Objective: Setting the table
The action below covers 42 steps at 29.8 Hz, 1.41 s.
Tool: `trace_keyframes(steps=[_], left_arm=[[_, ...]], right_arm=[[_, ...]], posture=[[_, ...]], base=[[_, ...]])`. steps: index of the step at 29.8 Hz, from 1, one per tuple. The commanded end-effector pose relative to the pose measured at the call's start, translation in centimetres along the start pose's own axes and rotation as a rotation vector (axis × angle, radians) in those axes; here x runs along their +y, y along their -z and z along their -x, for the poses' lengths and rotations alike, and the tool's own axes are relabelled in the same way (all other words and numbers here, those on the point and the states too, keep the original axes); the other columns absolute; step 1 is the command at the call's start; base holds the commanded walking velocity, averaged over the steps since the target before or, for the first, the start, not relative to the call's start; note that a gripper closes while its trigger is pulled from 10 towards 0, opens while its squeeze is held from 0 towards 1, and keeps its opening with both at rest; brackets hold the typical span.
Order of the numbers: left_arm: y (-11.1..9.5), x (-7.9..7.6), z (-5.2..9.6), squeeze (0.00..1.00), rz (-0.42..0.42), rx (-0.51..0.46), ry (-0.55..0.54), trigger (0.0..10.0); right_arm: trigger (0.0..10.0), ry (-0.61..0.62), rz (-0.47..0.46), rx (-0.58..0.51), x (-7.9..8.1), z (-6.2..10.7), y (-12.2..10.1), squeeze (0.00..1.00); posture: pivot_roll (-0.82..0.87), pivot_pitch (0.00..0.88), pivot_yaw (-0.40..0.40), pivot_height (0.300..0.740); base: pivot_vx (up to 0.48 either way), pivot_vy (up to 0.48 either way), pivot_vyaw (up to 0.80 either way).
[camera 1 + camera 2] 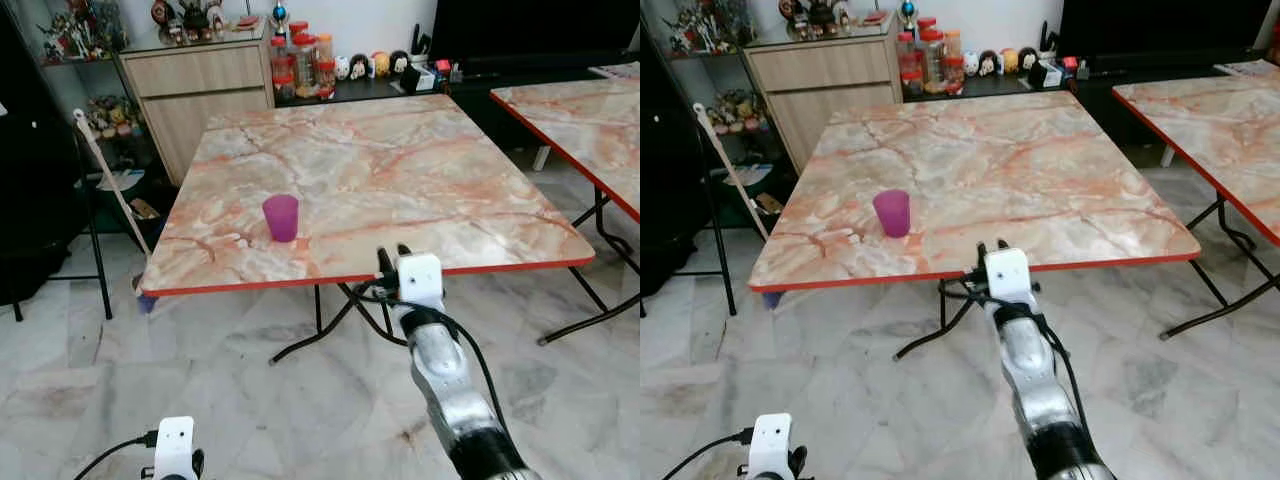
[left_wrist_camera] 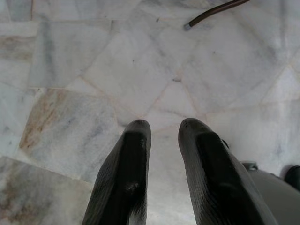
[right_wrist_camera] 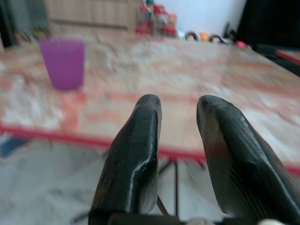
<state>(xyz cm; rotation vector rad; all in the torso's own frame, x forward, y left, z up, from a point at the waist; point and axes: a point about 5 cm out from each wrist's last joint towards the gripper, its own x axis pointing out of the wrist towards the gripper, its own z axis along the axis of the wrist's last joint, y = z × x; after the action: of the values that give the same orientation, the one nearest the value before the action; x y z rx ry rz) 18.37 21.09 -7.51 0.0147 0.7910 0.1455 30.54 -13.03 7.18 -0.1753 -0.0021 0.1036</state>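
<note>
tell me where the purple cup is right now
The purple cup stands upright on the marble table, near its front edge on the robot's left side, ahead and to the left of the raised right gripper.

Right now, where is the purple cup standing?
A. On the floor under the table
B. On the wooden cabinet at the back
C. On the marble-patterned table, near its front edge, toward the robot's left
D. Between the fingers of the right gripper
C. The purple cup stands upright on the marble-patterned table near its red front edge, to the left of the right gripper, which is open and holds nothing.
</note>
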Motion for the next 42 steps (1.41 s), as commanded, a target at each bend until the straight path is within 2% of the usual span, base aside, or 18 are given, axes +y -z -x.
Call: trace_keyframes(steps=[1,2,4,7,9,10,11,15,17,19,22,25,30,36,42], left_arm=[[-0.1,0.4,0.0,0.00,-0.021,-0.002,-0.002,10.0],[-0.1,0.4,0.0,0.00,-0.021,-0.002,-0.002,10.0],[0.0,0.5,0.1,0.00,-0.023,-0.001,-0.001,10.0],[0.1,0.3,0.1,0.00,-0.024,-0.002,0.005,10.0],[0.1,0.2,0.1,0.00,-0.024,-0.002,0.013,10.0],[0.1,0.2,0.1,0.00,-0.024,-0.002,0.013,10.0],[0.2,0.2,0.1,0.00,-0.027,0.002,0.015,10.0],[0.2,0.2,0.1,0.00,-0.030,0.005,0.015,10.0],[0.1,0.3,0.1,0.00,-0.033,0.004,0.014,10.0],[0.0,0.4,0.0,0.00,-0.036,0.004,0.014,10.0],[0.0,0.3,0.0,0.00,-0.036,0.003,0.015,10.0],[0.0,0.1,0.0,0.00,-0.042,0.008,0.015,10.0],[0.0,0.0,0.0,0.00,-0.035,0.008,0.014,10.0],[0.1,0.1,0.0,0.00,-0.035,0.013,0.012,10.0],[0.2,0.1,0.0,0.00,-0.035,0.016,0.013,10.0]], right_arm=[[10.0,0.003,-0.001,0.061,-0.3,0.8,1.5,0.00],[10.0,0.003,-0.001,0.061,-0.3,0.8,1.5,0.00],[10.0,-0.006,0.014,0.192,-0.7,2.7,4.7,0.00],[10.0,-0.037,-0.005,0.303,-0.6,4.1,7.1,0.00],[10.0,-0.030,-0.043,0.437,-0.9,5.8,9.6,0.00],[10.0,-0.030,-0.043,0.437,-0.9,5.8,9.6,0.00],[10.0,-0.019,-0.048,0.539,-1.1,7.3,11.3,0.00],[10.0,-0.017,-0.036,0.574,-1.2,8.0,12.0,0.00],[10.0,-0.029,-0.067,0.682,-1.0,9.8,13.6,0.00],[10.0,0.008,-0.147,0.812,-1.0,12.1,15.3,0.00],[10.0,0.044,-0.183,0.869,-1.0,13.1,16.0,0.00],[10.0,0.068,-0.215,0.990,-0.8,15.6,17.3,0.00],[10.0,0.093,-0.235,1.042,-0.8,16.7,17.7,0.00],[10.0,0.128,-0.235,1.000,-1.5,16.0,17.5,0.00],[10.0,0.110,-0.236,0.999,-1.3,15.5,17.3,0.00]], posture=[[-0.01,0.000,0.096,0.740],[-0.01,0.000,0.096,0.740],[-0.01,0.000,0.094,0.740],[-0.01,0.000,0.094,0.740],[-0.01,0.000,0.095,0.740],[-0.01,0.000,0.095,0.740],[0.00,0.000,0.095,0.740],[0.00,0.000,0.095,0.740],[0.00,0.000,0.094,0.740],[0.00,0.000,0.094,0.740],[0.00,0.000,0.094,0.740],[0.00,0.000,0.100,0.740],[0.01,0.000,0.098,0.740],[0.00,0.000,0.100,0.740],[0.01,0.000,0.096,0.740]], base=[[0.000,0.000,0.00],[0.000,0.000,0.00],[0.000,0.000,0.00],[0.000,0.000,0.00],[0.000,0.000,0.00],[0.000,0.000,0.00],[0.000,0.000,0.00],[0.000,0.000,0.00],[0.000,0.000,0.00],[0.000,0.000,0.00],[0.000,0.000,0.00],[0.087,0.000,0.00],[0.266,0.000,0.00],[0.268,0.000,-0.07],[0.268,0.000,0.00]])
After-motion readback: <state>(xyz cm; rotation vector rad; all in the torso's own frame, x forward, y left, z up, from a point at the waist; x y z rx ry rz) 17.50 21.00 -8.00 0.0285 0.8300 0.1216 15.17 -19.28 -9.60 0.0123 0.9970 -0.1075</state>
